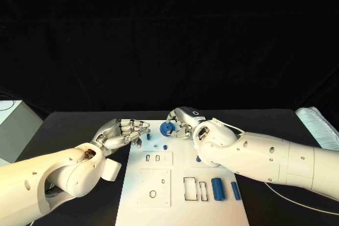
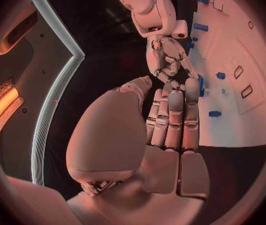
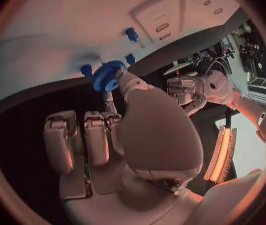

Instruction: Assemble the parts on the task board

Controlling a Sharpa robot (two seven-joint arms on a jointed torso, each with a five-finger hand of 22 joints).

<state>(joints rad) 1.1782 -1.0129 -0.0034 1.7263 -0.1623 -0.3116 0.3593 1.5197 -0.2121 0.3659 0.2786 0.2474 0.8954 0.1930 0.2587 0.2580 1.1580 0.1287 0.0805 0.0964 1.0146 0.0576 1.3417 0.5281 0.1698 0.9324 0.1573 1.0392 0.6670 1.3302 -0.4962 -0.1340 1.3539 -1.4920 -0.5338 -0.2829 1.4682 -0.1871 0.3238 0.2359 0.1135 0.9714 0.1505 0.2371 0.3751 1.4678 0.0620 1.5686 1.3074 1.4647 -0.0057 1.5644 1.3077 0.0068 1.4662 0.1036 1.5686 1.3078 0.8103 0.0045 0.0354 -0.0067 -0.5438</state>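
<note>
The white task board [image 1: 180,201] lies in the middle of the table. My right hand [image 1: 187,122] hovers over its far edge and pinches a blue gear [image 1: 167,129] between thumb and a finger; the right wrist view shows the gear [image 3: 108,75] at the fingertips, just above the board [image 3: 108,15]. My left hand [image 1: 125,132] floats by the board's far left corner, fingers stretched out and holding nothing; in the left wrist view that hand [image 2: 170,117] points toward my right hand [image 2: 169,60]. Small blue pegs [image 1: 148,136] [image 1: 164,147] stand on the board near the gear.
Two blue cylinders [image 1: 217,188] [image 1: 235,190] lie on the board's near right side beside rectangular slots [image 1: 190,188]. A grey box [image 1: 15,128] stands off the table's left edge, and a pale padded object [image 1: 318,125] lies at the right edge.
</note>
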